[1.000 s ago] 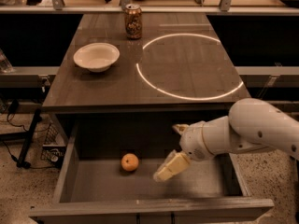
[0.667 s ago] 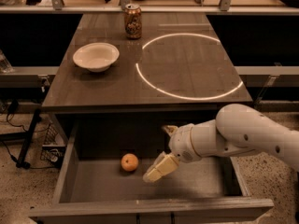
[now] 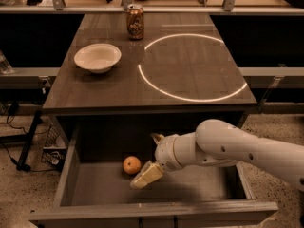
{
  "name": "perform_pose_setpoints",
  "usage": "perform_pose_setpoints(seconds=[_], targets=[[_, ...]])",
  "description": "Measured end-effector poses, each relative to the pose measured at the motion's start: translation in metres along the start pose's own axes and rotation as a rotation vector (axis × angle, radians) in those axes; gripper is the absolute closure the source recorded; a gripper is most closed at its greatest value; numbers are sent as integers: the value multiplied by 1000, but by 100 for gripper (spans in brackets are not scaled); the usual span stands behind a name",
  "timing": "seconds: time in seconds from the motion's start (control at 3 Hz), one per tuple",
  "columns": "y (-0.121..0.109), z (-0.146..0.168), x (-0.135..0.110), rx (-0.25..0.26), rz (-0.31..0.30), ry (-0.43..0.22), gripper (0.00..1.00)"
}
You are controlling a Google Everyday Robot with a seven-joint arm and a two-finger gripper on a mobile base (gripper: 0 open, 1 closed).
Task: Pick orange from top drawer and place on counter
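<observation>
The orange (image 3: 132, 165) lies on the flat bottom of the open top drawer (image 3: 199, 188), left of its middle and toward the back. My gripper (image 3: 144, 160) is inside the drawer, just right of the orange, open, with one cream finger (image 3: 146, 175) low beside the fruit and the other higher up. It holds nothing. The white arm reaches in from the right. The counter (image 3: 180, 75) above the drawer carries the glowing white circle.
A cream bowl (image 3: 97, 57) sits on the counter's left side. A soda can (image 3: 135, 21) stands at its far edge. The drawer's grey front panel (image 3: 156, 212) is nearest the camera. Metal rails and cables are to the left.
My gripper has moved left across the drawer, from the right of its middle to right beside the orange. The orange has not moved.
</observation>
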State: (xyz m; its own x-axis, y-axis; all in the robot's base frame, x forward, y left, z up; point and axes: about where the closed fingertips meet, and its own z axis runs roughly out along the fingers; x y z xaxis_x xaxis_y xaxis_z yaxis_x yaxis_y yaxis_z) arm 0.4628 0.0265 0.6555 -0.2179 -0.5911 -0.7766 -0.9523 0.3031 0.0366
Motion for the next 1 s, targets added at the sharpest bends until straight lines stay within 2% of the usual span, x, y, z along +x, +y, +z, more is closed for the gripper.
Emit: perform_pose_setpoints(seconds=[0.33, 0.67, 1.0], targets=[[-5, 24, 12, 40, 35, 35, 0], [-6, 39, 15, 59, 73, 53, 3], [-7, 47, 11, 60, 97, 60, 26]])
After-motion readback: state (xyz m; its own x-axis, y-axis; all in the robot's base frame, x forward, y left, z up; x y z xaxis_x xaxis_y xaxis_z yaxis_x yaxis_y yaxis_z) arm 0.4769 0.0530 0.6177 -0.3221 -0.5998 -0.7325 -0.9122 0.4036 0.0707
